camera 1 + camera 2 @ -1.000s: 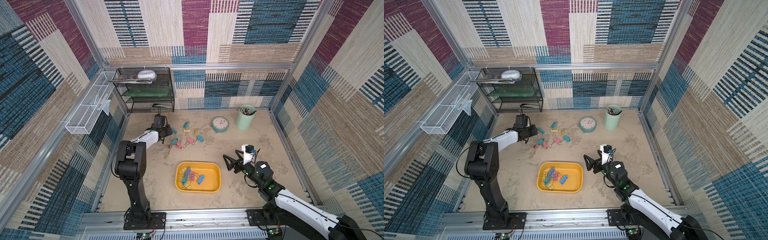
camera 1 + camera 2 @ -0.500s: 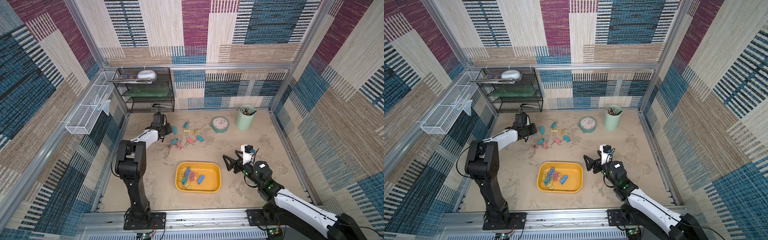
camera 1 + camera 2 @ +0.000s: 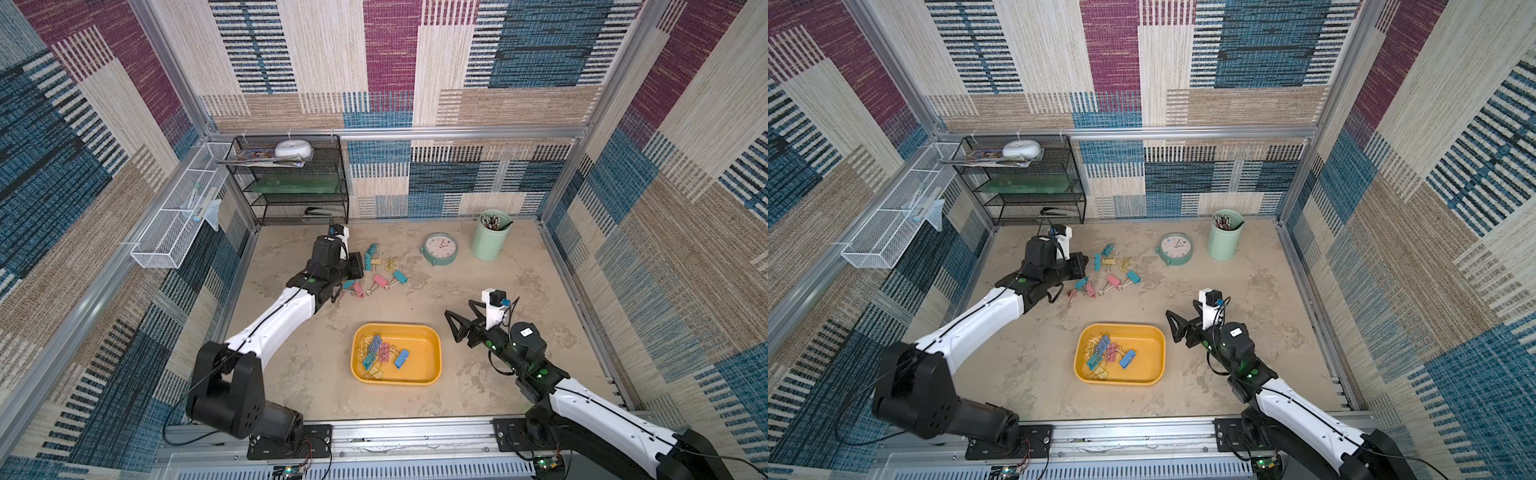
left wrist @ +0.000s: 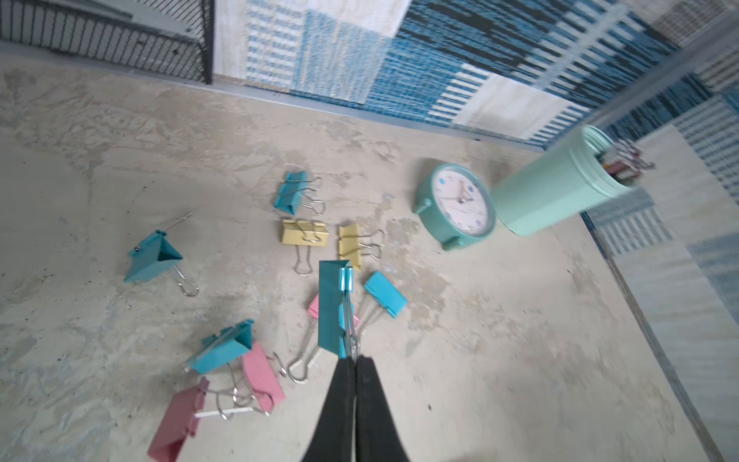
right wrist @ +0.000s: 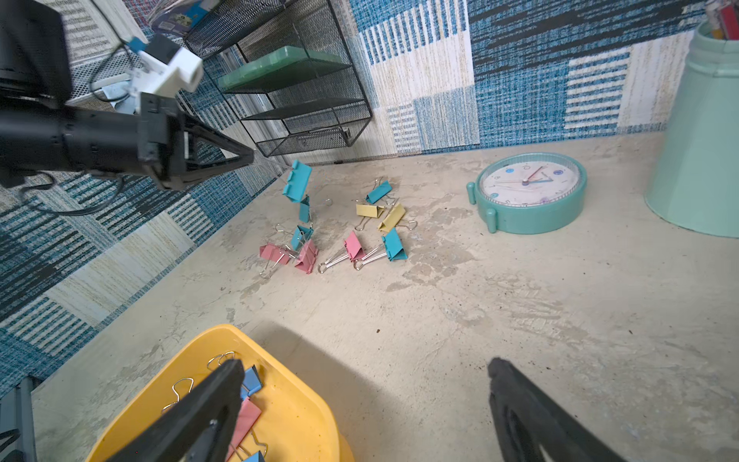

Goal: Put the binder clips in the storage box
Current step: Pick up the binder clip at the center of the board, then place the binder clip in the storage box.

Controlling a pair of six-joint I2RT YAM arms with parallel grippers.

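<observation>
1. A teal binder clip (image 4: 330, 308) hangs by its wire handle from the left gripper (image 4: 353, 360). The jaws are pinched tight on the wire, and the clip body juts just past the fingertips, off the floor (image 4: 500, 360).
2. Other binder clips (image 4: 306, 236) lie scattered on the floor beneath it.
3. The storage box (image 3: 422, 361) sits well apart, with several more inside.
4. The right gripper (image 5: 364, 364) hovers at the box's edge, spread wide and empty.

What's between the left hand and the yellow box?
Loose pink and teal binder clips lie near the left hand, then bare table up to the storage box; both top views show it.
</observation>
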